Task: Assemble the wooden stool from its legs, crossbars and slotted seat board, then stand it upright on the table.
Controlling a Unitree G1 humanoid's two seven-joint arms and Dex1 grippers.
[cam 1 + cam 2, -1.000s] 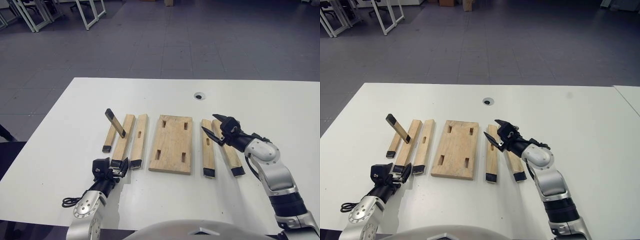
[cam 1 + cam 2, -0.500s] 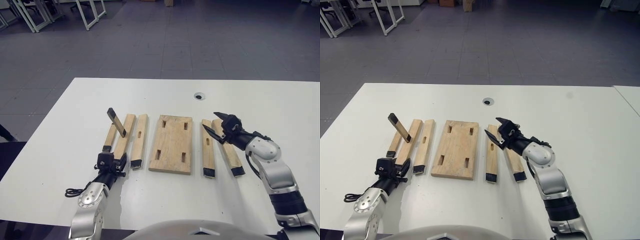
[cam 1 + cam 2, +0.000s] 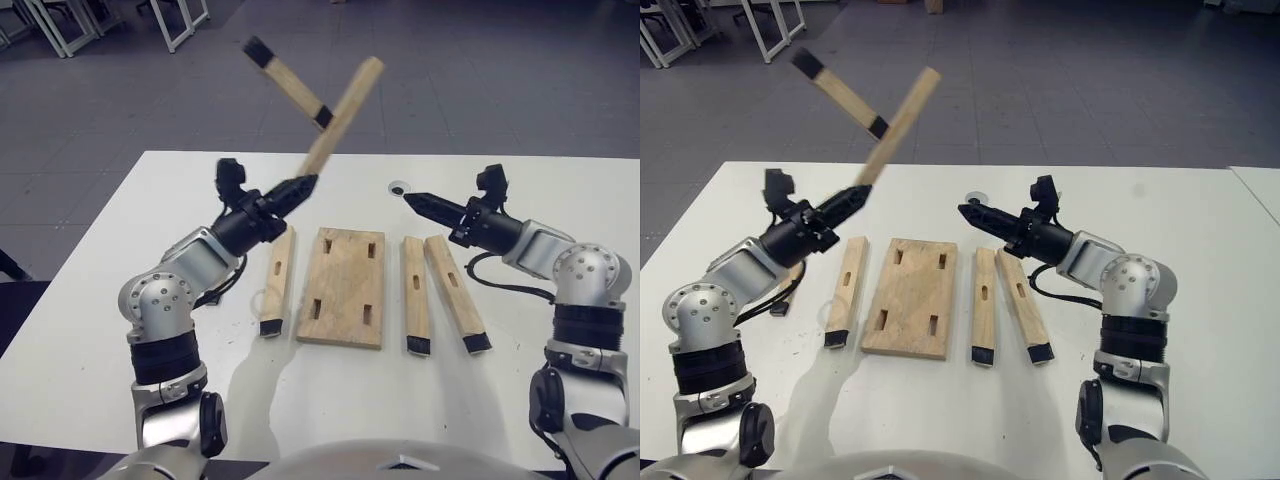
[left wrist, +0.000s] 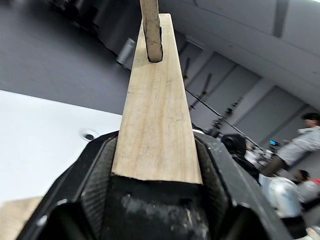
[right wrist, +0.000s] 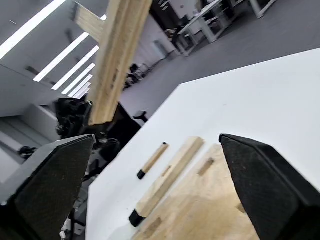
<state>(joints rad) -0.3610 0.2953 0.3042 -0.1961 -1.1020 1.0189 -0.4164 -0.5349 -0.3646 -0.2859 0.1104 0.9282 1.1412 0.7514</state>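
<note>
While the left gripper (image 3: 295, 188) clamped the raised leg (image 3: 342, 112), right gripper (image 3: 418, 200) jaws apart, its slotted crossbar (image 3: 288, 78) could have slipped out.

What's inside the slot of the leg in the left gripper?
A black-tipped crossbar passes through it. The leg has its lower end hidden between the fingers of the left gripper.

Looking forward and down from head in both eye views, over white table (image 3: 350, 200) and seat board (image 3: 345, 285); sharing same scene, shifted slightly sideways. From left wrist, looking very closely past left gripper (image 4: 156, 165) along raised leg (image 4: 157, 115), toward room behind. From right wrist, looking between fingers of right gripper (image 5: 157, 140), low across table, catching same raised leg and seat board.
</note>
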